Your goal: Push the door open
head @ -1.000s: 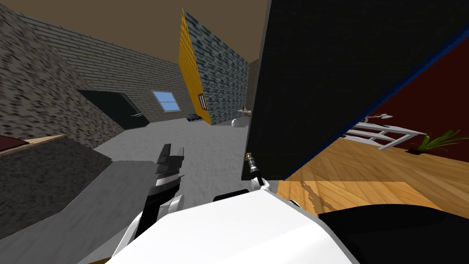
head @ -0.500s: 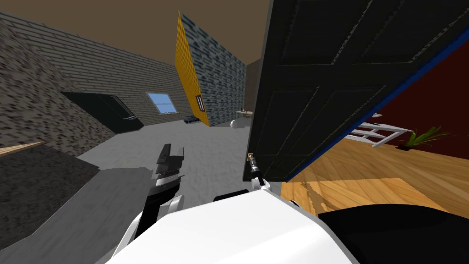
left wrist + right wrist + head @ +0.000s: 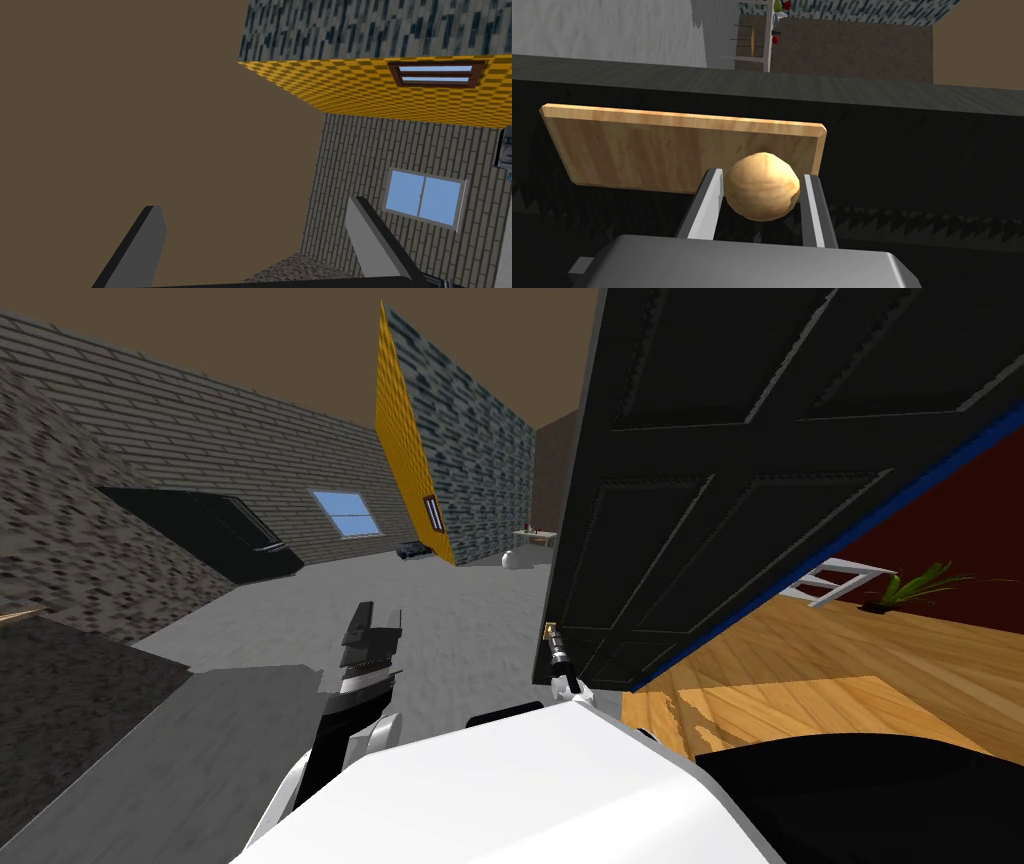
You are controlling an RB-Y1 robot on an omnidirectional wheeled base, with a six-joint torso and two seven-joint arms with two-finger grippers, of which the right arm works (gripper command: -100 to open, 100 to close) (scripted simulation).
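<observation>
Doorknob [image 3: 762, 192] snug inside right claw [image 3: 763, 176]

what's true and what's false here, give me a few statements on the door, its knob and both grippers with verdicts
1. The jaws of the right gripper press the sides of the wooden knob. True.
2. The knob sits on a blue plate. False: the plate is light wood.
3. The jaws of the left gripper stand open with nothing between them. True.
4. The door is white. False: it is black, with raised panels.
</observation>
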